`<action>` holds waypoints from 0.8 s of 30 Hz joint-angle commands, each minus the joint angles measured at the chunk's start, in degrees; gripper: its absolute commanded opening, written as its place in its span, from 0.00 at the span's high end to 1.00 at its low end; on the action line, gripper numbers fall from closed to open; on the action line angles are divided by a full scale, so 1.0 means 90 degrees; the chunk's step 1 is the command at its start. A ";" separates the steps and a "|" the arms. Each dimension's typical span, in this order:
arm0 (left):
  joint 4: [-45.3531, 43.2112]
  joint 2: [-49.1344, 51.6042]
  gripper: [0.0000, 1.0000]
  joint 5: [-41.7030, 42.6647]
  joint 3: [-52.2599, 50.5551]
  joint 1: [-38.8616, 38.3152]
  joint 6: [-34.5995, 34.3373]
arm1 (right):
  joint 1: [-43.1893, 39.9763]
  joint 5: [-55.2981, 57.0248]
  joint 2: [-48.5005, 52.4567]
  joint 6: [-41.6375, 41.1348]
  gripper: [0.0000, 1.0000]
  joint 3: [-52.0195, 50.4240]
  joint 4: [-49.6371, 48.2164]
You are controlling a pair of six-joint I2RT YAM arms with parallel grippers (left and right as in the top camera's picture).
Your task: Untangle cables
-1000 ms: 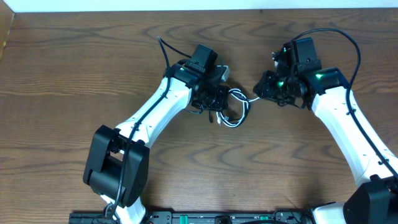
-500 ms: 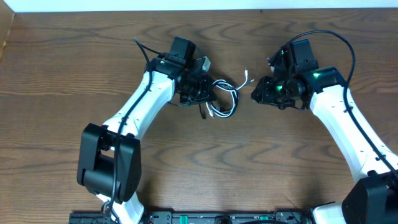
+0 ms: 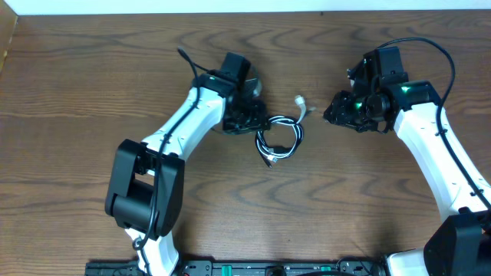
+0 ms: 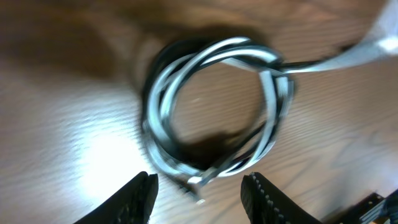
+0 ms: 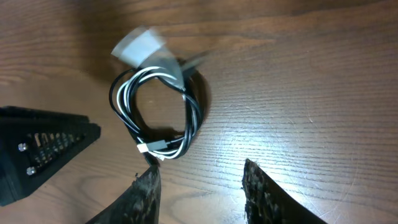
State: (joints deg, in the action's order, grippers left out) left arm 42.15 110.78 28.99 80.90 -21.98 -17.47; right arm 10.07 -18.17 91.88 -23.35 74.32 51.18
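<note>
One bundle of cables (image 3: 298,135) lies flat on the wooden table (image 3: 92,92), wound into a single loose ring. It holds white strands and black strands together; how many separate cords make it up cannot be told. One white tail runs out of the ring on its far side and ends in one pale plug (image 3: 301,101), lying just beyond the ring. In the right wrist view, two small cord ends, one white (image 5: 149,147) and one black, stick out at the ring's near edge.

Two grippers flank the ring. The left gripper (image 3: 253,116) sits just beside the ring's left edge; in its wrist view its two fingers (image 4: 140,198) stand apart, with nothing clamped between them and the ring just ahead of the tips. The right gripper (image 3: 331,113) is to the right of the ring, clear of it and of the pale plug. Its two fingers (image 5: 261,196) are also spread and empty.
</note>
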 commanded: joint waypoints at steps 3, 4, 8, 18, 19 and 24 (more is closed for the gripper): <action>0.0483 -0.0182 0.52 -0.0185 0.0206 0.0274 0.0775 | -0.0036 0.0029 0.0032 0.0129 0.59 0.0100 -0.0029; 0.0512 -0.0216 0.52 -0.0182 0.0206 0.0257 0.0923 | -0.0036 0.0032 0.0032 0.0131 0.59 0.0100 -0.0036; 0.0500 -0.0223 0.52 -0.0107 0.0204 -0.0090 0.1467 | -0.0039 0.0204 0.0032 0.0131 0.57 0.0100 -0.0036; -0.0240 0.0092 0.57 -0.0826 0.0192 -0.1486 0.2152 | -0.0155 0.0554 0.0032 0.0126 0.57 0.0100 0.0051; -0.0398 0.0165 0.58 -0.0821 0.0192 -0.1540 0.2135 | -0.0206 0.0576 0.0032 0.0126 0.57 0.0100 0.0053; -0.0950 0.0442 0.62 -0.0833 0.0192 -0.1831 0.2125 | -0.0721 0.0573 0.0032 0.0129 0.57 0.0100 0.0136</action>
State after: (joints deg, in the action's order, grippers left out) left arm 34.54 112.36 23.24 81.38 -37.32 0.45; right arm 6.66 -14.22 91.90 -22.94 74.32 51.75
